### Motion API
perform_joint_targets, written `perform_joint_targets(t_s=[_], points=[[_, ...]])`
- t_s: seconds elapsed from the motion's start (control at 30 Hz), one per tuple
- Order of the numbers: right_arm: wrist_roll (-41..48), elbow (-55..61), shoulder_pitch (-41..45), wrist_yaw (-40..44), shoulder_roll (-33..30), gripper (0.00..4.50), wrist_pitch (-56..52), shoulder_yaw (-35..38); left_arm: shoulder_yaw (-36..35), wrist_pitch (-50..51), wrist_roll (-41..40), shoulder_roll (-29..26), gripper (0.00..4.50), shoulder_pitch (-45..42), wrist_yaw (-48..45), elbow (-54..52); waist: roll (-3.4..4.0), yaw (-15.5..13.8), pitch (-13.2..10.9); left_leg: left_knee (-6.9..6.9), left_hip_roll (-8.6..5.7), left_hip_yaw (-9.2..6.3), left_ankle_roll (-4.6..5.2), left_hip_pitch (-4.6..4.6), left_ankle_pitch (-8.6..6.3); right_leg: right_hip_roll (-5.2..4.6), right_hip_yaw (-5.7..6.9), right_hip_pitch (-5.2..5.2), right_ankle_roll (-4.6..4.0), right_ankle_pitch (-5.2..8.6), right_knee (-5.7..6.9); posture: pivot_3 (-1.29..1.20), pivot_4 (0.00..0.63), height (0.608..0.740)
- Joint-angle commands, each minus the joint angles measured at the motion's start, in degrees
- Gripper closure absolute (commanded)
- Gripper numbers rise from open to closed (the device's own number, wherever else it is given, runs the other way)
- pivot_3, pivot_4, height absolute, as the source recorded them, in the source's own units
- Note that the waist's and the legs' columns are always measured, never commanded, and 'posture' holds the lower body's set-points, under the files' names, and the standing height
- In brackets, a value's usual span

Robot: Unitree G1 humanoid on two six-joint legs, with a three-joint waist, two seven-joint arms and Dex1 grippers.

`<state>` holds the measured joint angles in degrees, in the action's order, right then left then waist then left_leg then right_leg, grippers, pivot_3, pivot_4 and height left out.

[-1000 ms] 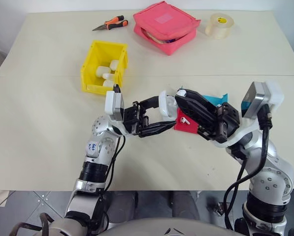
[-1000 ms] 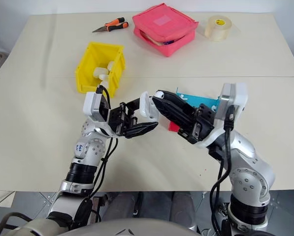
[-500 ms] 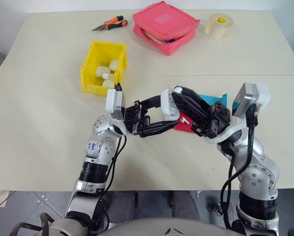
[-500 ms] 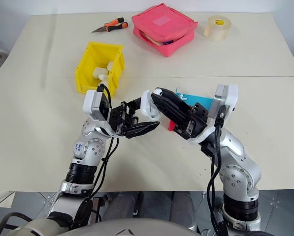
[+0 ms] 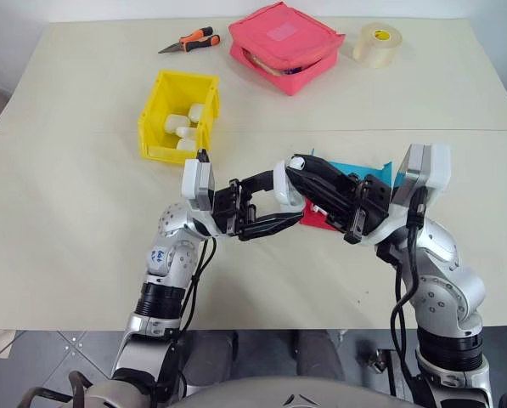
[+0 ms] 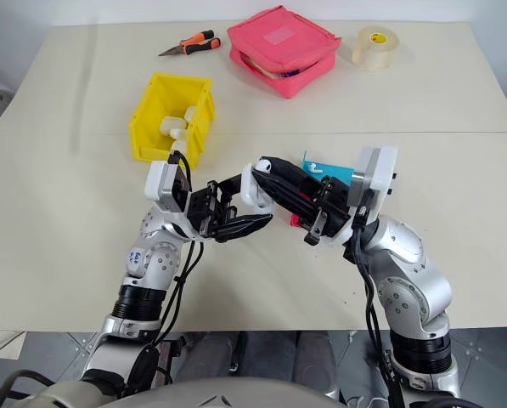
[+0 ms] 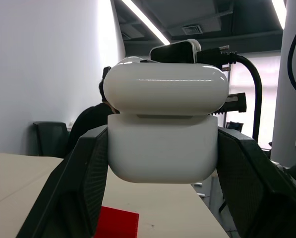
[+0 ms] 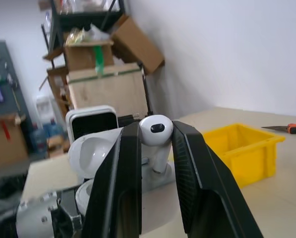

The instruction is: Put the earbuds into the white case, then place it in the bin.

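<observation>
Pale beige table, seen from the head cameras, carrying every item. Landmark: the bin, a yellow box on the table's left half, with small white containers inside it.

Left hand: raised above the table, nearer the robot than the bin and a little to the bin's right, its fingers pointing toward the right arm. Its two black fingers are clamped on the lower body of the white case. In the left wrist view the case's lid sits just above the body with a thin dark seam between the two; in the right wrist view the lid stands tipped back.

Right hand: to the right of the bin and nearer the robot, meeting the left hand from the opposite side. Its fingers are narrowed onto one of the earbuds, gripping the rounded head, with the stem pointing down at the case below.

Blue-and-red tray: flat on the table beneath and behind the right hand, well to the right of the bin.

Beyond the bin, toward the table's far edge: orange-handled pliers; to their right a pink pouch; farther right a roll of clear tape.
</observation>
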<state>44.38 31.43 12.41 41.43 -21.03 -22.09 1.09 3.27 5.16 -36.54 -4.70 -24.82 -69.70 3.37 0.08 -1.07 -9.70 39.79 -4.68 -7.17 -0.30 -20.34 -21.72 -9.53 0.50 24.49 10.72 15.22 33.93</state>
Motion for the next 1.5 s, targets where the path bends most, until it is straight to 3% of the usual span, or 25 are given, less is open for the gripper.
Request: perform_joint_targets(t_s=[0.03, 0.07, 0.47, 0.67, 0.83, 1.13, 1.3, 1.5], points=[[-1.4, -0.8, -1.3, 0.9, -1.2, 3.99, -2.3, -3.8, 0.3, -1.7, -1.5, 2.1, 1.70, -2.4, 0.0, -2.5, 0.00, 0.0, 0.0, 0.00, 0.00, -0.01, 0.00, 0.00, 0.00, 0.00, 0.00, 0.00, 0.00, 0.00, 0.00, 0.00, 0.150, 0.740], [-0.6, -0.8, -1.3, 1.2, -1.4, 3.99, -2.7, -3.6, 0.3, -1.9, -1.4, 2.3, 1.70, -2.6, 0.0, -2.3, 0.00, 0.0, 0.0, 0.00, 0.00, -0.01, 0.00, 0.00, 0.00, 0.00, 0.00, 0.00, 0.00, 0.00, 0.00, 0.00, 0.150, 0.740], [4.4, -0.6, 0.2, 3.4, -4.5, 0.04, -3.6, -0.7, 0.1, -3.6, -0.5, 3.5, 1.70, -3.4, -0.8, -0.4, -0.01, -0.1, 0.0, 0.00, 0.01, -0.01, 0.00, 0.00, 0.00, 0.00, 0.00, -0.01, 0.00, 0.00, -0.03, 0.00, 0.150, 0.740], [6.0, 0.5, -3.4, 5.4, -11.6, 0.02, -2.8, 8.8, -0.6, -5.3, 1.2, 1.0, 1.70, -1.8, -1.8, 1.0, -0.01, -0.4, 0.0, 0.01, -0.02, 0.01, 0.02, -0.01, -0.01, -0.01, 0.00, -0.03, 0.00, -0.01, -0.05, 0.00, 0.150, 0.740], [2.0, -1.2, -10.6, 9.7, -18.6, 0.02, 0.9, 17.5, -2.5, -7.5, 2.1, -3.1, 1.70, 0.4, -3.0, 2.6, 0.00, -0.3, 0.0, -0.04, -0.01, 0.23, 0.03, -0.01, -0.02, 0.01, 0.02, -0.04, 0.00, -0.01, -0.08, 0.00, 0.150, 0.740], [-8.8, -15.7, -20.6, 20.7, -26.8, 0.02, 10.7, 27.9, -4.1, -10.8, 2.6, -6.7, 1.70, 3.9, -3.5, 1.4, -0.01, -0.4, 0.0, 0.03, -0.01, 0.29, 0.11, 0.02, -0.06, 0.01, 0.00, -0.15, 0.05, -0.04, -0.11, 0.00, 0.150, 0.740], [-13.0, -24.0, -19.5, 24.0, -30.0, 0.02, 13.9, 27.9, -3.5, -12.4, 3.0, -6.1, 1.70, 5.0, -2.2, 0.5, 0.00, -0.3, 0.0, 0.03, 0.00, 0.30, 0.11, 0.04, -0.06, 0.01, -0.01, -0.15, 0.05, -0.04, -0.11, 0.00, 0.150, 0.740], [-12.4, -23.7, -11.2, 24.3, -33.5, 0.02, 7.0, 22.3, -3.0, -14.4, 3.6, -4.4, 1.70, 5.1, -0.6, 1.5, 0.01, -0.1, 0.0, 0.03, 0.06, 0.30, 0.09, 0.04, -0.06, 0.01, -0.01, -0.14, 0.06, -0.04, -0.13, 0.00, 0.150, 0.740]])
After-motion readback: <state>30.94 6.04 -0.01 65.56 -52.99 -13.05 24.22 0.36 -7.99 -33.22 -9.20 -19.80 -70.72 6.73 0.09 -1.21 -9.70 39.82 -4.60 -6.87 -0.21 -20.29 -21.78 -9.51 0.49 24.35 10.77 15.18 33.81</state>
